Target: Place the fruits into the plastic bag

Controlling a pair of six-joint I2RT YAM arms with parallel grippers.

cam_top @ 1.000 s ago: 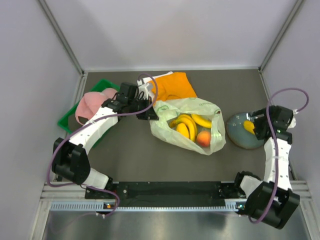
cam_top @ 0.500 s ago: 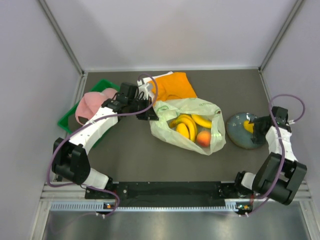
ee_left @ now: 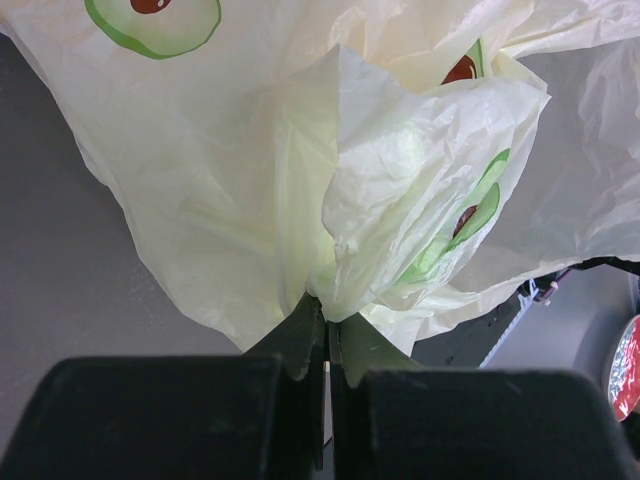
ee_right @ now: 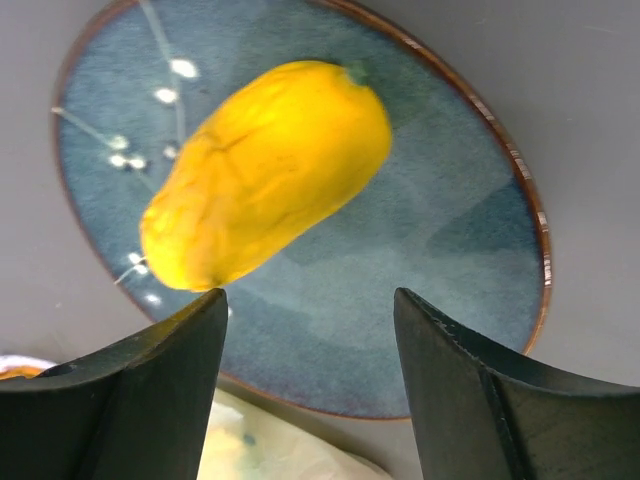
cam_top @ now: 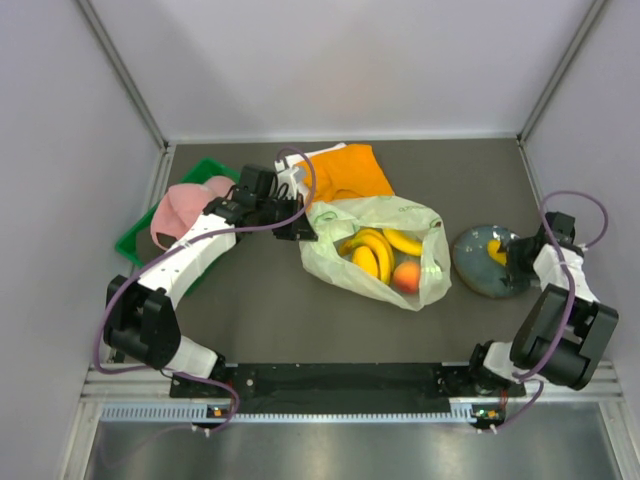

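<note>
Pale green translucent plastic bag, curved yellow bananas inside, lies on the tabletop with its rim pinched between your left fingers to hold the mouth open, while your right fingers stand spread near the oblong yellow fruit on the round blue-grey plate.

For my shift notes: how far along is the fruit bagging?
Done: bananas and a reddish fruit lie inside the plastic bag. In hand: left end effector pinches the bag's edge; right end effector hangs open over the yellow fruit on the plate. Remaining: bagging that fruit.
</note>
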